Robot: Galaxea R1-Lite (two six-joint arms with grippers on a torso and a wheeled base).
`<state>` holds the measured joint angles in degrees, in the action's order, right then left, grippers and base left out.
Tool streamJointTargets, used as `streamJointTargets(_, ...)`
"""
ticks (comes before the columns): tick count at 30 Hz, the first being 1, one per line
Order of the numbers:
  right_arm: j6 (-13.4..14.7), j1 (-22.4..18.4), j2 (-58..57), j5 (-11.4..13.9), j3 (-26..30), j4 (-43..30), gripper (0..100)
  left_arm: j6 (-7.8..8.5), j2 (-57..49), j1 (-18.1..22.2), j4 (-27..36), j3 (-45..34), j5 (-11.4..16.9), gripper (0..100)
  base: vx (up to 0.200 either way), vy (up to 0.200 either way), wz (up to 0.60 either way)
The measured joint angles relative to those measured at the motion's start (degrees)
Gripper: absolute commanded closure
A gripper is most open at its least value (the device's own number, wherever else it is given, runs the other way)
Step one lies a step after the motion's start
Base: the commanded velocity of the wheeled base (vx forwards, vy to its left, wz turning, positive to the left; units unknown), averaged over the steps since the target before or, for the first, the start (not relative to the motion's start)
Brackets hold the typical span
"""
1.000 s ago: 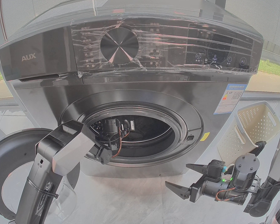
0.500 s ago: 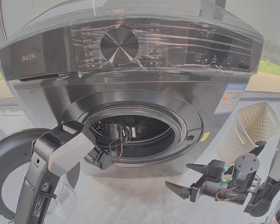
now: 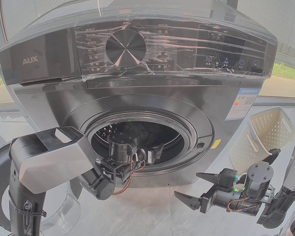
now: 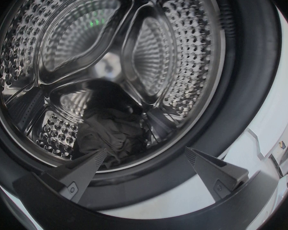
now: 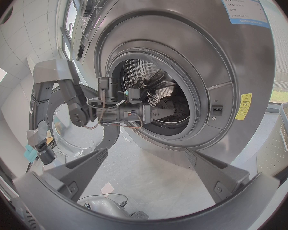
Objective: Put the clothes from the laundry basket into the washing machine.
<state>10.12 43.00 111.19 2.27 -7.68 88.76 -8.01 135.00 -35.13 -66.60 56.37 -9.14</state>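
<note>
The left pincer [image 4: 144, 150] sits at the mouth of the washing machine [image 3: 154, 92], spread wide and empty, and a dark garment [image 4: 113, 134] lies low in the drum. The drop-off step looks done. The right pincer [image 3: 186, 184] hangs wide open near the laundry basket [image 3: 268, 131], whose visible inside looks bare. Next, the left pincer likely needs backing out clear of the rim.

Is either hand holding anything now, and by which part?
Nothing. Left hand and right hand are open, empty; the dark garment lies in the drum.
</note>
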Motion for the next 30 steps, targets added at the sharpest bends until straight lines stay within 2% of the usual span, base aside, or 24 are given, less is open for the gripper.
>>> streamJointTargets(6,0.02,-0.04,0.00,0.00,0.07,0.00,0,-0.55,-3.55,-3.64,-3.94,-7.28,0.01,0,0.000,0.000,0.00)
streamJointTargets(13,0.04,-0.15,-0.02,0.00,0.16,0.00,0,-2.19,-9.17,-7.34,-7.36,-18.55,0.04,0,0.000,0.000,0.00)
streamJointTargets(21,0.02,-0.33,-0.48,-0.28,0.60,0.00,0,-4.47,-20.88,-12.32,-12.51,-32.98,-0.89,0,0.000,0.000,0.00)
streamJointTargets(25,-0.33,-1.41,-1.84,-1.34,1.56,0.02,0,-5.29,-28.11,-13.32,-13.43,-37.99,-2.49,0,0.000,0.000,0.00)
streamJointTargets(30,-0.82,-4.63,-5.57,-2.62,2.94,-0.02,0,-6.24,-37.79,-13.32,-12.67,-42.62,-3.72,0,0.000,0.000,0.00)
